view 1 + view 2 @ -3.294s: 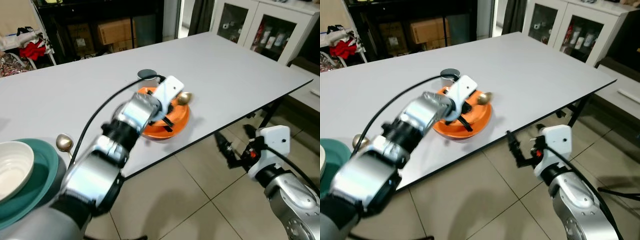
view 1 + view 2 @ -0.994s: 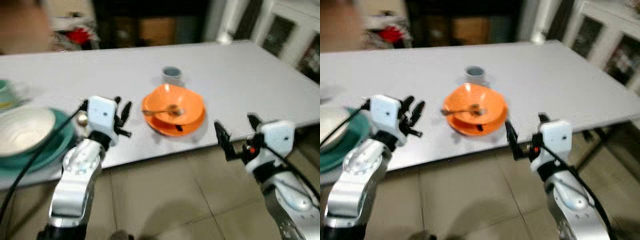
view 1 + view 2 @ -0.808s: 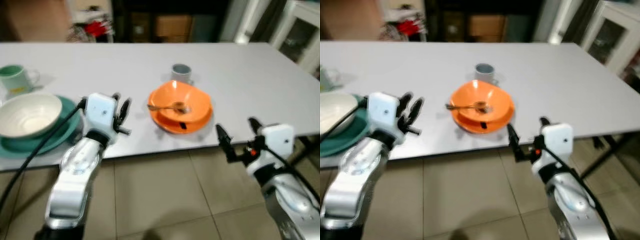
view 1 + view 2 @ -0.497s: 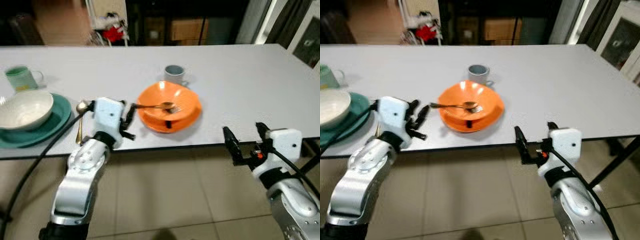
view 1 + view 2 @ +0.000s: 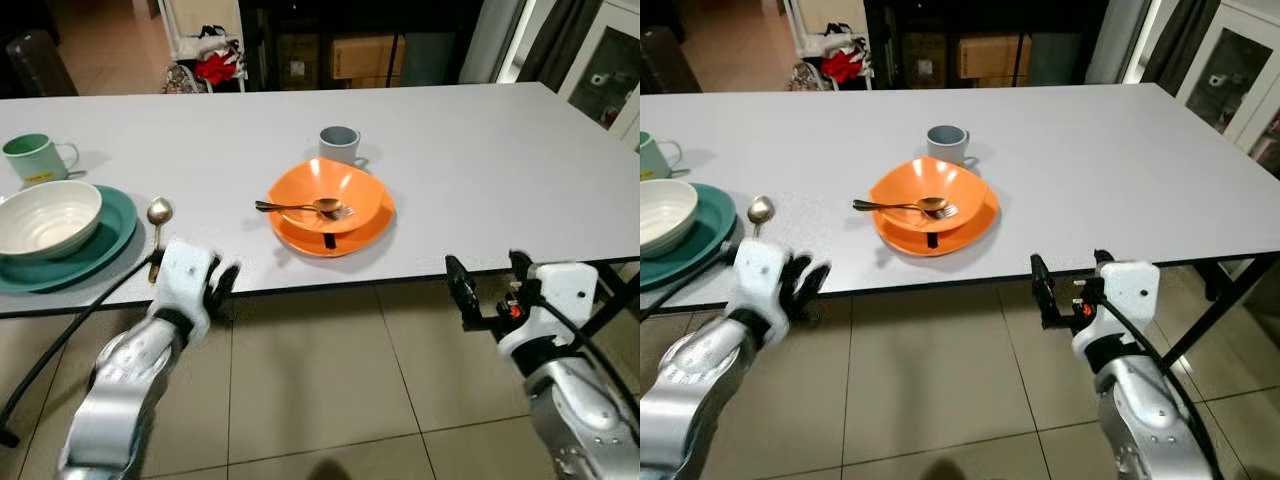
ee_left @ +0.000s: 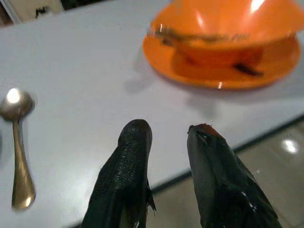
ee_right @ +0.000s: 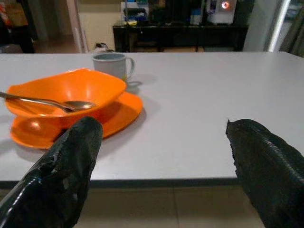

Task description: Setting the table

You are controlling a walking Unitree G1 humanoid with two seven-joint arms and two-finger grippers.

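Orange setting looks complete: bowl [image 5: 330, 197] on plate [image 5: 352, 233] near the surface's [image 5: 480, 170] front edge, spoon [image 5: 297, 207] across the bowl, grey mug [image 5: 339, 145] just behind. Left gripper [image 5: 222, 285] sits at the front edge, fingers narrowly parted, empty. Right gripper [image 5: 487, 290] hovers above table height just off the edge, fingers spread wide, empty. Teal setting at the left edge: white bowl [image 5: 45, 218] on teal plate [image 5: 112, 232], second spoon [image 5: 156, 232] beside it. Judged next: fetch or adjust remaining items.

The table [image 5: 480, 150] is pale grey. On it sit an orange bowl [image 5: 325, 192] on an orange plate [image 5: 340, 232], a gold spoon [image 5: 300, 206] across the bowl, a grey-blue mug [image 5: 339, 146], a cream bowl [image 5: 45, 217] on a teal plate [image 5: 105, 240] (its mug [image 5: 30, 158] mint green), and beige floor tiles [image 5: 320, 390] below.
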